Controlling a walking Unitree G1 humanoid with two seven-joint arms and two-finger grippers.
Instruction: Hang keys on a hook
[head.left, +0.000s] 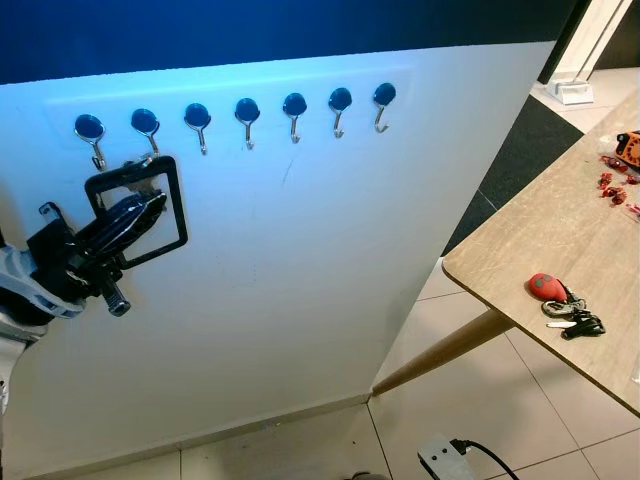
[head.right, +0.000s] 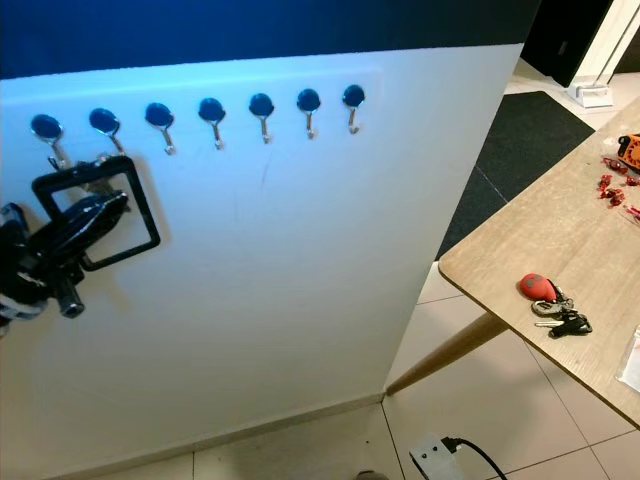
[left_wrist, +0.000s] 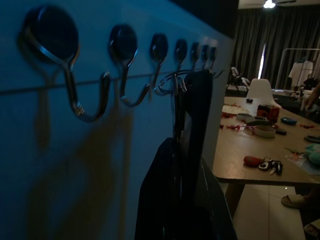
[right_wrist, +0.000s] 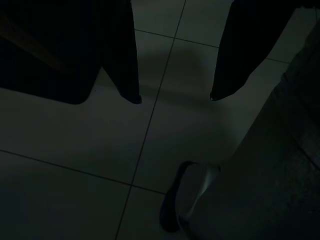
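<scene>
Several silver hooks with blue caps (head.left: 247, 112) run in a row along the white wall (head.left: 300, 280). At the row's left end my left gripper (head.left: 135, 212) is raised and shut on a black rectangular key tag (head.left: 170, 205). The tag's metal ring (left_wrist: 170, 82) hangs close beside the hooks (left_wrist: 85, 107); I cannot tell if it is over one. A second bunch of keys (head.left: 575, 322) with a red fob (head.left: 545, 286) lies on the wooden table (head.left: 560, 230) at the right. My right gripper (right_wrist: 175, 97) hangs open over the floor tiles.
The table's slanted leg (head.left: 440, 350) reaches down to the wall's corner. A power strip with a black cable (head.left: 445, 458) lies on the tiled floor below. A dark mat (head.left: 530, 150) and small red items (head.left: 615, 182) are further right. A shoe (right_wrist: 187, 200) is near my right gripper.
</scene>
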